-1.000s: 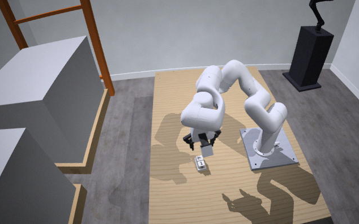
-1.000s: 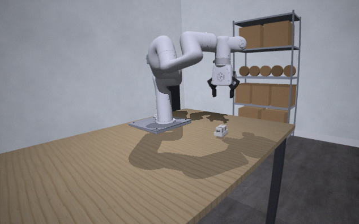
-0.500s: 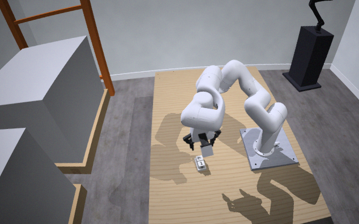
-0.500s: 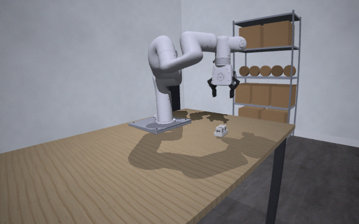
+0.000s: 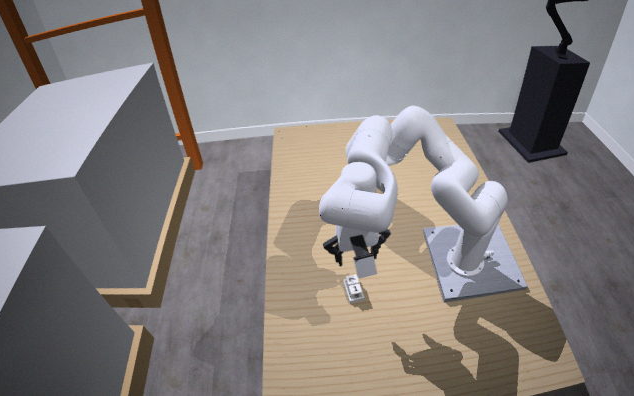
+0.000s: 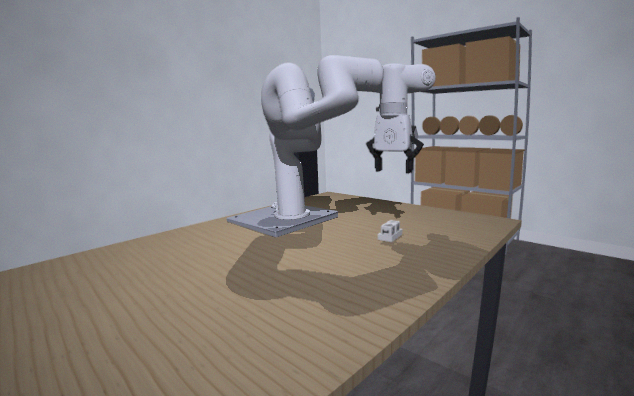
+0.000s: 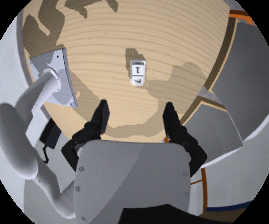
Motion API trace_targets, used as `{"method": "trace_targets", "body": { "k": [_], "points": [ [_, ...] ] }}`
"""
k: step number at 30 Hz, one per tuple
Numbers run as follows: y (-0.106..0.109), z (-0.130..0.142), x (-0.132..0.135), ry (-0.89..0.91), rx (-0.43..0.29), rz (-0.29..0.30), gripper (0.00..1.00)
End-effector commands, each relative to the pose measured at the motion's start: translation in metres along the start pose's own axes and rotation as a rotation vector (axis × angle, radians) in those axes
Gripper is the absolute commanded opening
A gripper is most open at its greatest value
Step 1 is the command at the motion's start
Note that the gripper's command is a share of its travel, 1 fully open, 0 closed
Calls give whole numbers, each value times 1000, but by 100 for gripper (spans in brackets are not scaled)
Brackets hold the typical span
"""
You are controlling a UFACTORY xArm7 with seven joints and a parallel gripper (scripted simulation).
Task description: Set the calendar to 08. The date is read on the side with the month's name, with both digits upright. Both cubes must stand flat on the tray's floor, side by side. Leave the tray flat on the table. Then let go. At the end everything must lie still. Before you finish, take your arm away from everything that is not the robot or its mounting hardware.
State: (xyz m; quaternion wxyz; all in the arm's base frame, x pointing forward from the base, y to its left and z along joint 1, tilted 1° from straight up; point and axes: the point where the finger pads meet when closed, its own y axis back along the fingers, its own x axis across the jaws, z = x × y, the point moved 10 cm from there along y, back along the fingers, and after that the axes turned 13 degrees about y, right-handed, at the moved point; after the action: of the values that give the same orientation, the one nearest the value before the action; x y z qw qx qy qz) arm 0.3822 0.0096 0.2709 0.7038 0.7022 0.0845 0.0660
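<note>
The tray (image 5: pixel 356 300) (image 6: pixel 389 239) (image 7: pixel 138 84) sits on the table (image 5: pixel 305 360) (image 6: pixel 165 310) (image 7: pixel 110 40), w/ two white cubes in it, side by side. From above, the cube nearer the arm's hand (image 5: pixel 358 242) (image 6: pixel 393 167) (image 7: pixel 136 107) shows a 7 on top, and the other shows a 1 (top faces only, so they may not be the date). I can't read the date side in these pics.

The cubes look small, light & hard, prob. a bit slick. Best grab: one cube at a time, by two flat sides, up high so the tips don't bump the tray. The tray looks light too, so a knock could slide it.

The gripper is wide apart, w/ nothing in it. It hangs well above the tray, pointing down, and the arm (image 5: pixel 357 205) (image 6: pixel 337 95) (image 7: pixel 15 140) is bent over from its base plate (image 5: pixel 507 287) (image 6: pixel 245 220) (image 7: pixel 70 97), which is well apart from the tray.
</note>
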Motion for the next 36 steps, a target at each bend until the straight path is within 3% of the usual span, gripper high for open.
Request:
{"method": "trace_targets", "body": {
  "k": [1, 36],
  "points": [
    [1, 0, 0, 0, 0, 3, 100],
    [1, 0, 0, 0, 0, 3, 100]
  ]
}}
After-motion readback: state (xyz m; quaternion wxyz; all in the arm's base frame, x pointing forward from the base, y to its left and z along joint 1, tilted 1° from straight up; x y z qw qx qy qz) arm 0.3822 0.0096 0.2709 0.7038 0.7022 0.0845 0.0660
